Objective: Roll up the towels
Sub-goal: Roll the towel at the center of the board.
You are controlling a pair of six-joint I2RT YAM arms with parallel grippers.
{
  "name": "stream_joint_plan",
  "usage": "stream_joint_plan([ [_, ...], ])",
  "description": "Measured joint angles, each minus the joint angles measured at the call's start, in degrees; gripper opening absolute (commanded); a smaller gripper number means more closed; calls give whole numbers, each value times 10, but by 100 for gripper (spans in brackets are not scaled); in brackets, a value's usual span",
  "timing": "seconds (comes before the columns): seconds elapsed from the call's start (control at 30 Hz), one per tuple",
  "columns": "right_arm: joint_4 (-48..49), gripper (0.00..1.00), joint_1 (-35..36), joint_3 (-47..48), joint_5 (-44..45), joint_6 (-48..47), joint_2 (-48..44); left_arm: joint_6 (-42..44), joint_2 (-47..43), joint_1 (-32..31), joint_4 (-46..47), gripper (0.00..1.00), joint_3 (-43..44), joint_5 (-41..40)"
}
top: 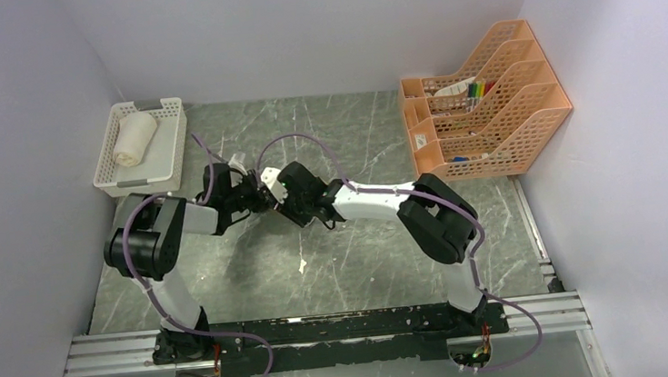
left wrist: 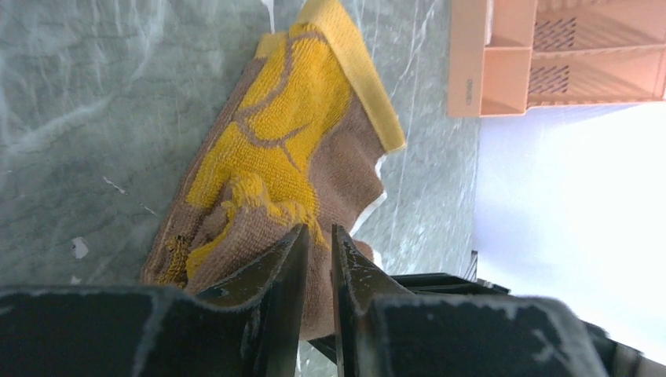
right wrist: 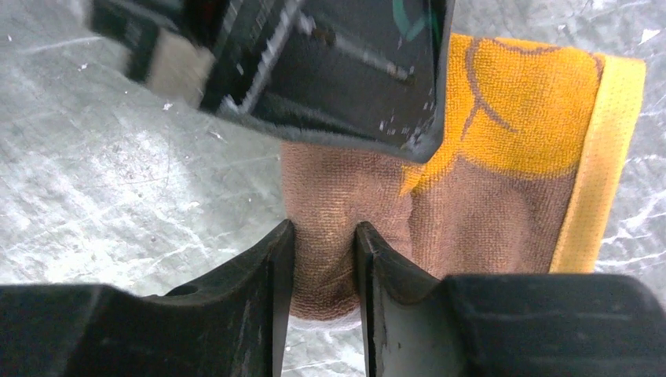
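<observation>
The brown towel point(left wrist: 290, 118), its mustard-yellow side turned up, lies crumpled on the grey marble table. My left gripper point(left wrist: 318, 232) is part open just over a bunched brown fold at the towel's near end. My right gripper point(right wrist: 324, 228) is shut on another brown fold of the same towel point(right wrist: 479, 212), and the left gripper's black body point(right wrist: 314, 63) hangs just beyond it. In the top view the two grippers point(top: 253, 195) point(top: 275, 198) meet nose to nose mid-table and hide this towel. The cream-white towel point(top: 134, 137) lies rolled in the white basket point(top: 172, 152).
An orange mesh file organiser point(top: 487, 102) holding pens stands at the back right, and its corner point(left wrist: 550, 55) shows in the left wrist view. The white basket sits at the back left against the wall. Small white specks lie on the table point(top: 302, 266).
</observation>
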Motion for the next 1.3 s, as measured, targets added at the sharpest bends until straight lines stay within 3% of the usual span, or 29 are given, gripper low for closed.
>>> stream_joint_plan([
  [0.2,11,27,-19,-9,-45,55,-2,-18,-65,35,-12,32,1,-20],
  [0.47,70,27,-117,-56,-211,170,-19,-16,-152,60,-31,32,25,-45],
  [0.8,171,26,-190,-98,-374,307,3,-28,-115,30,-20,31,-10,-25],
  [1.3,179,32,-233,-53,-445,348,59,-30,-34,-19,1,31,16,-16],
])
